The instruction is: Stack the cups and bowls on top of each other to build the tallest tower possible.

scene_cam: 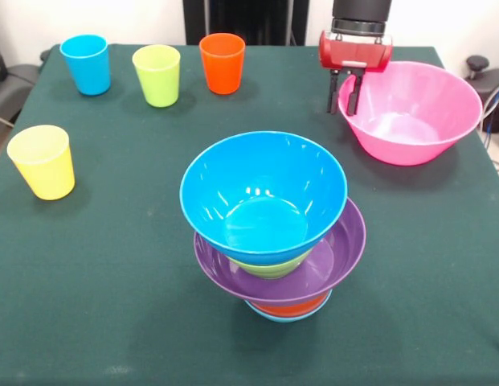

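We see the claw [346, 95] pinching the near-left rim of the large pink bowl [418, 112] at two o'clock on the worktop [104, 265]. We judge the next move is carrying it onto the tower [273, 229] at centre, topped by the deep blue bowl [263, 197].

Dark green table [112, 305] carries four cups [157, 75], a pink bowl [418, 121] and the tower [273, 233] (bowls nested)

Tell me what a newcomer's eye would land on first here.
First the tower near the table's middle: a deep blue bowl on top, a green one peeking beneath it, then the wide purple bowl, with orange and light-blue at the base. Next the large pink bowl at the far right, with the red end effector straddling its rim. Four cups stand at the far left, the yellow cup nearest the camera.
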